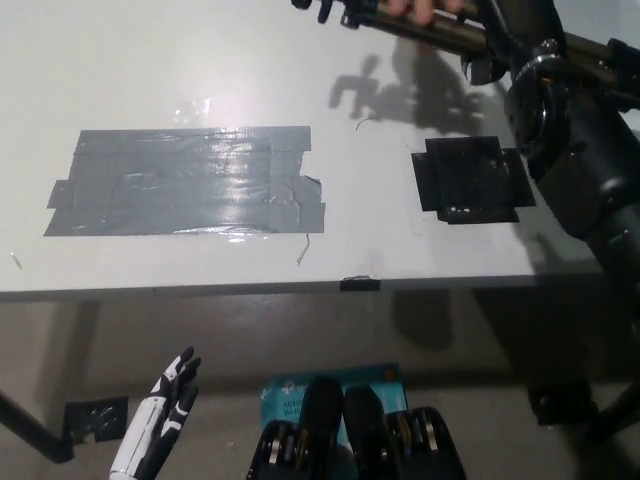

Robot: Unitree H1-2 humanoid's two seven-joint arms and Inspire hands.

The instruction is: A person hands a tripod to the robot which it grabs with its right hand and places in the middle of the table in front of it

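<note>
The tripod (pixel 400 22) lies across the top edge of the head view as a dark metallic tube, tilted down to the right. A person's fingers (pixel 412 8) rest on it from above. My black right hand (pixel 495 45) sits at the tube's right end and looks closed around it, with the black arm running down the right side. The tripod hangs above the far part of the white table (pixel 380 230) and casts a shadow there. My white left hand (pixel 160 420) rests low at the lower left, below the table edge, open and holding nothing.
A large patch of grey tape (pixel 185 180) covers the table's left middle. A black square patch (pixel 470 180) lies to the right of it, under my right arm. A blue item (pixel 330 385) lies on the floor below the table's front edge.
</note>
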